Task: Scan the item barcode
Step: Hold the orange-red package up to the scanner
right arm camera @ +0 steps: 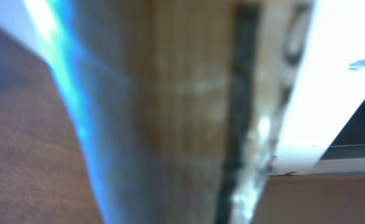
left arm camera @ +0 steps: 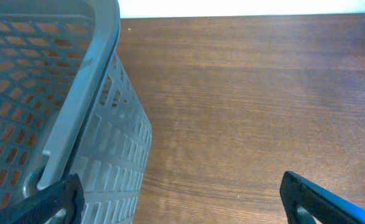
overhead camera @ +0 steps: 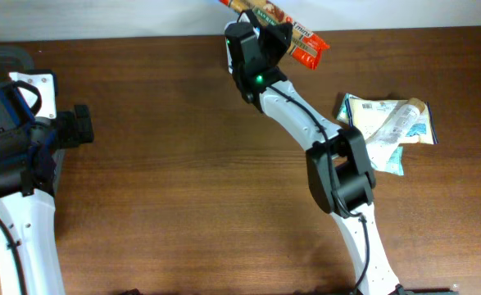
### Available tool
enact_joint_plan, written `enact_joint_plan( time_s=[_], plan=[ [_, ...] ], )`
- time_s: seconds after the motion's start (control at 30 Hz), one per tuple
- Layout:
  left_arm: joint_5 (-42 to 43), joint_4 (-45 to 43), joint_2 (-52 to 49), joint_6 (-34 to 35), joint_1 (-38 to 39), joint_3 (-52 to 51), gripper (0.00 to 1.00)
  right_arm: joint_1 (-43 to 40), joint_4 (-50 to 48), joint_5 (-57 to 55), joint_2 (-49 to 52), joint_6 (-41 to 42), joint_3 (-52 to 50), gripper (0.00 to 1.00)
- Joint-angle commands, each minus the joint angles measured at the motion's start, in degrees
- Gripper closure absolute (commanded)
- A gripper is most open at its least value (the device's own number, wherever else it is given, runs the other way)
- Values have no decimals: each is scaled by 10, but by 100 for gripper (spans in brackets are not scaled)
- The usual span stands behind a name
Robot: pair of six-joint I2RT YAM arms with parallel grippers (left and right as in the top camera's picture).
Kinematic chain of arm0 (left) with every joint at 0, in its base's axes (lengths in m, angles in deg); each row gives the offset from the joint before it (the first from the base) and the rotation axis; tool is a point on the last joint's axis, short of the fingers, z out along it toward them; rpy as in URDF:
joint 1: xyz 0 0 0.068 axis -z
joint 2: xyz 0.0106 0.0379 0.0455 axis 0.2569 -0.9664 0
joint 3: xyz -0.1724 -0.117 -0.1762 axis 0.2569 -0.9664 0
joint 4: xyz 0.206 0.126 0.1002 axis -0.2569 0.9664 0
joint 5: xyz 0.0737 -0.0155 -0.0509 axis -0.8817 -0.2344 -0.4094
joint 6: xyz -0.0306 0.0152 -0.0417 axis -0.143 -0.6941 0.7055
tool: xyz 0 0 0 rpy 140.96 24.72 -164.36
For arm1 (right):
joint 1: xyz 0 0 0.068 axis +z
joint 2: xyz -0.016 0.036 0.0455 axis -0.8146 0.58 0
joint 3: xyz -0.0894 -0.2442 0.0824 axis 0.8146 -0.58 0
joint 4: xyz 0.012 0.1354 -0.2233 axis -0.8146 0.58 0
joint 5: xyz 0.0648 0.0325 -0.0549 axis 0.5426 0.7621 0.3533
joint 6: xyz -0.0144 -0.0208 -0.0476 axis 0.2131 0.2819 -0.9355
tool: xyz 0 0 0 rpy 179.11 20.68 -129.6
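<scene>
At twelve o'clock the orange snack packet [overhead camera: 304,39] is being clamped by the right gripper [overhead camera: 271,33]; its barcode should be turned steadily outward. The left gripper [left arm camera: 182,208] is being held apart.

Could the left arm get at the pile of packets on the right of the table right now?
Probably not: the left tool sits open at the far left by the basket, and the right arm stretches across between it and the packets.

No text can be read; lettering on the orange packet [overhead camera: 304,41] (pale, tiny) is illegible.
</scene>
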Motion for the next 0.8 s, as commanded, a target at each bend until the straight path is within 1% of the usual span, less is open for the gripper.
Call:
enact_joint_plan(
  time_s=[0.0,0.03,0.13,0.67,0.77],
  plan=[
    [6,-1,1,-9,-2,6,1,-3,-55,-77,14,-42,21,96],
    [6,-1,1,-9,-2,6,1,-3,-84,-83,25,-42,21,96],
    [6,-1,1,-9,-2,6,1,-3,-127,-73,41,-42,21,96],
    [6,-1,1,-9,-2,6,1,7,-127,-84,47,-42,21,96],
    [6,-1,1,-9,-2,6,1,17,-127,-84,23,-42,21,96]
  ],
)
